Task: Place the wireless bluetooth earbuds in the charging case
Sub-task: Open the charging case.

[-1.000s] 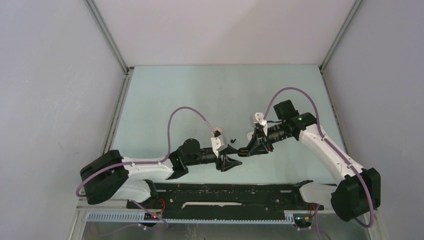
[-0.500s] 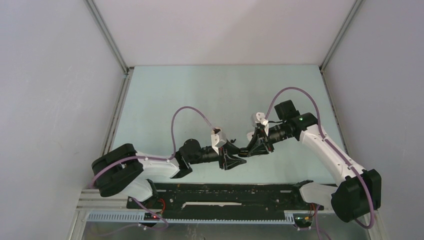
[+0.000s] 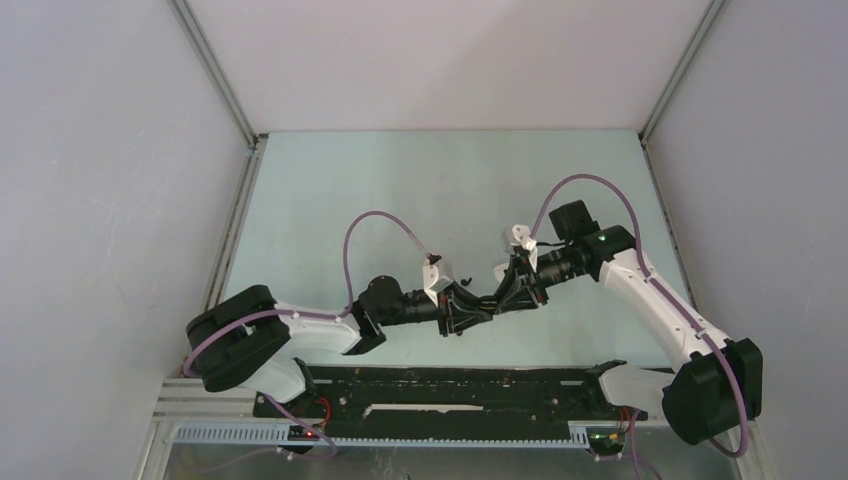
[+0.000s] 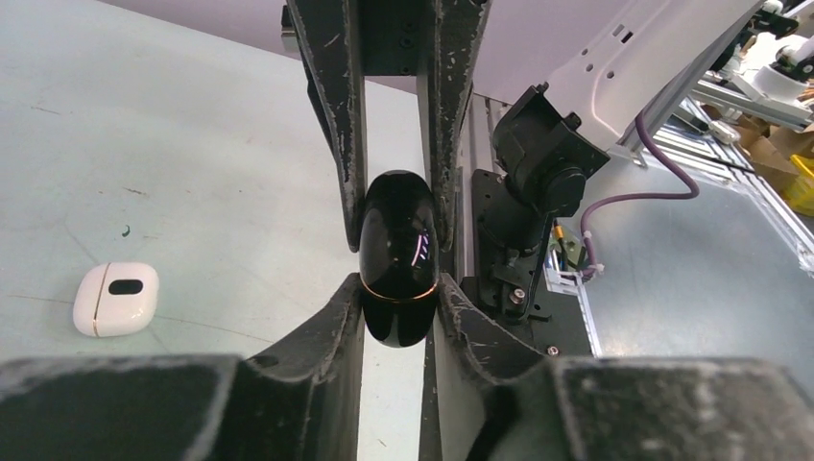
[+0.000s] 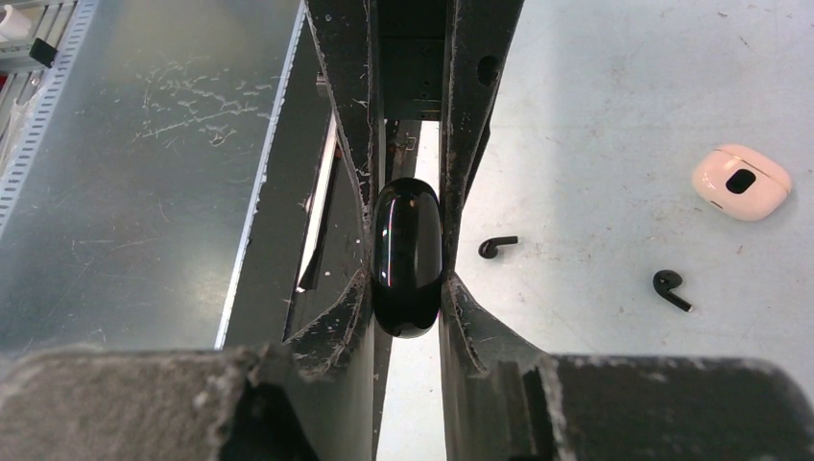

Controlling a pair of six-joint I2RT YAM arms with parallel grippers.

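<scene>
**Two arms, one case.** Both arms met over the middle of the table [image 3: 330,200] with a single shut black case [image 4: 398,245] between them. The left gripper [image 4: 400,288] pinched one end and the right gripper [image 5: 406,283] the other, each pair of jaws pressed against the glossy shell. The step in hand looked to be passing the case from the right gripper to the left. That would call for the left gripper to take a firm hold without the slick shell slipping free, then for one gripper to let go and fetch a bud. Two black earbuds [image 5: 497,247] lay loose on the table one on the far side of the grip and one on the near side, apart from each other and outside the case. A white case [image 4: 115,299] sat farther off. With both grippers occupied, neither was free, and fingers lay across the seam.
</scene>
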